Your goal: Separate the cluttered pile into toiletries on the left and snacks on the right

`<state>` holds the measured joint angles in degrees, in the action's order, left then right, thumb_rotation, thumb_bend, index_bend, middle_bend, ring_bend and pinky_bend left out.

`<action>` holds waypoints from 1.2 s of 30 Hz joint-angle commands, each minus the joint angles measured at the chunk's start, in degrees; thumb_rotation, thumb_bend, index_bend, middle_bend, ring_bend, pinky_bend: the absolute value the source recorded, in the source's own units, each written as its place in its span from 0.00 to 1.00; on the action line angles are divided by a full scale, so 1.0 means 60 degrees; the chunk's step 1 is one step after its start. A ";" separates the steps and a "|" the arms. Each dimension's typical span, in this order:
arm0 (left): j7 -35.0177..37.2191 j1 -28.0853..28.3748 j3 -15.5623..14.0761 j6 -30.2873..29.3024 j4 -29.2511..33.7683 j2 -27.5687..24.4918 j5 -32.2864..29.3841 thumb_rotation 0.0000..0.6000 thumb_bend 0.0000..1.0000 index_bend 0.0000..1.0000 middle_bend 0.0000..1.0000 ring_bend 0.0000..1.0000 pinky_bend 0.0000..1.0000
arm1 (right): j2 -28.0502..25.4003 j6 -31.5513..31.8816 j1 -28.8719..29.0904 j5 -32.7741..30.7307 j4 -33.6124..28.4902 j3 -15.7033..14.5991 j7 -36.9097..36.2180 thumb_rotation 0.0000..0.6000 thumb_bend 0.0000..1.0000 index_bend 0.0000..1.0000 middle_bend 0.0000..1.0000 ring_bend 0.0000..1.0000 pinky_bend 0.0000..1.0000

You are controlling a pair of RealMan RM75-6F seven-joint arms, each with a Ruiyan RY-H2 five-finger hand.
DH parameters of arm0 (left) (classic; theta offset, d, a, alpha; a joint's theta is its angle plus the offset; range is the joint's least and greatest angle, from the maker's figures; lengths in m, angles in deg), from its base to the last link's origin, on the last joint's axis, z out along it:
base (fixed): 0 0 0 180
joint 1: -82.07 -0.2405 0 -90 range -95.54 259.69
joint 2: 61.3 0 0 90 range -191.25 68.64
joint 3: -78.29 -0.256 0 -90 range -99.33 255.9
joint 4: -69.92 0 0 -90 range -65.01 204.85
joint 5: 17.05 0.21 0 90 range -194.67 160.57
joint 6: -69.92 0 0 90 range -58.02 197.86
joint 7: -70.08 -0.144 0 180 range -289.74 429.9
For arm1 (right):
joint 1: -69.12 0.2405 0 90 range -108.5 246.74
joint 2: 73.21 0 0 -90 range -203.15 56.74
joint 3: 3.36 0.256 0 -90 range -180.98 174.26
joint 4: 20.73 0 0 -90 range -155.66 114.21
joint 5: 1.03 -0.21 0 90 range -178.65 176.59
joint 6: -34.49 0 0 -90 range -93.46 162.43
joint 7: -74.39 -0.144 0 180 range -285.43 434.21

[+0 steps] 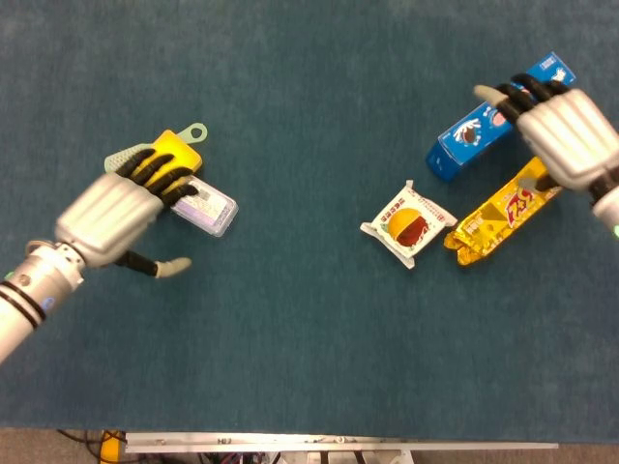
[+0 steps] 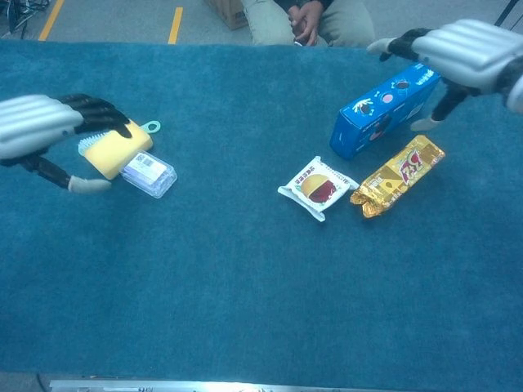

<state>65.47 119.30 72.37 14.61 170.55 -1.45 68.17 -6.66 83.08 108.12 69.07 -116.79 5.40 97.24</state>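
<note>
A yellow sponge (image 1: 174, 153) (image 2: 116, 152) lies at the left on a green brush (image 1: 196, 130) (image 2: 150, 126), and a clear toiletry packet (image 1: 206, 206) (image 2: 149, 173) rests against it. My left hand (image 1: 114, 211) (image 2: 42, 124) hovers at their left, fingers spread, holding nothing. At the right lie a blue biscuit box (image 1: 476, 132) (image 2: 377, 110), a gold snack bag (image 1: 503, 215) (image 2: 398, 175) and a burger packet (image 1: 407, 225) (image 2: 317, 188). My right hand (image 1: 563, 133) (image 2: 462, 55) is over the box's far end with fingers extended; it covers part of the box.
Blue carpet-like cloth (image 1: 309, 329) covers the whole table. A seated person (image 2: 298, 18) is beyond the far edge. The table's front edge (image 1: 338, 445) runs along the bottom of the head view.
</note>
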 commanded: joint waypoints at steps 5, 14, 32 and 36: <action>0.0426 -0.0534 0.0096 -0.0500 0.0134 -0.0409 -0.0165 0.41 0.18 0.17 0.10 0.02 0.04 | 0.0867 -0.0891 0.0939 -0.0668 0.1097 -0.0032 0.0941 1.00 0.00 0.08 0.20 0.12 0.26; 0.0779 -0.0945 0.0110 -0.0673 0.0149 -0.0604 -0.0133 0.41 0.18 0.17 0.09 0.02 0.04 | 0.1480 -0.1444 0.1648 -0.1777 0.1943 -0.0398 0.1939 1.00 0.00 0.08 0.20 0.12 0.25; 0.1022 -0.1303 0.0285 -0.0802 0.0170 -0.0702 0.0124 0.41 0.18 0.17 0.09 0.02 0.04 | 0.2678 -0.0695 0.2377 -0.3543 0.2922 -0.0766 0.3220 1.00 0.00 0.52 0.49 0.50 0.24; 0.1059 -0.1374 0.0320 -0.0850 0.0197 -0.0747 0.0191 0.41 0.18 0.17 0.09 0.02 0.04 | 0.2868 -0.0330 0.2428 -0.3488 0.2797 -0.0685 0.3234 1.00 0.00 0.54 0.52 0.56 0.27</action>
<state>71.78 111.10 74.27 9.54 171.71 -5.90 69.27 10.18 80.62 122.53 48.07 -99.73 1.08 116.60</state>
